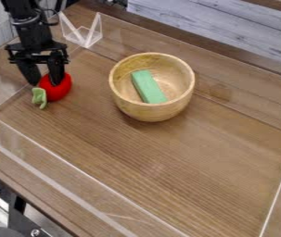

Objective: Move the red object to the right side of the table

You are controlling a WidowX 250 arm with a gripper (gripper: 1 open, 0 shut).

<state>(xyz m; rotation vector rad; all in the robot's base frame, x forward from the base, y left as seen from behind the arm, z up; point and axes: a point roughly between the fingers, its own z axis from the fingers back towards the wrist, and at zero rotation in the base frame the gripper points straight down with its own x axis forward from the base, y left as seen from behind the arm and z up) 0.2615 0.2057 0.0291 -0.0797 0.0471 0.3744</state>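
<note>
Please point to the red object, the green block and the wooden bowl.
red object (57, 88), camera view, its red body
green block (146, 86), camera view, its top face
wooden bowl (181, 102), camera view, its right rim

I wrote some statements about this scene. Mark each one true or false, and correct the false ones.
1. The green block lies inside the wooden bowl. True.
2. The red object sits at the right side of the table. False: it is near the left edge.
3. The gripper is directly over the red object, fingers on either side. True.
4. The bowl is tipped over. False: it stands upright.
5. The red object is inside the bowl. False: it rests on the table.
</note>
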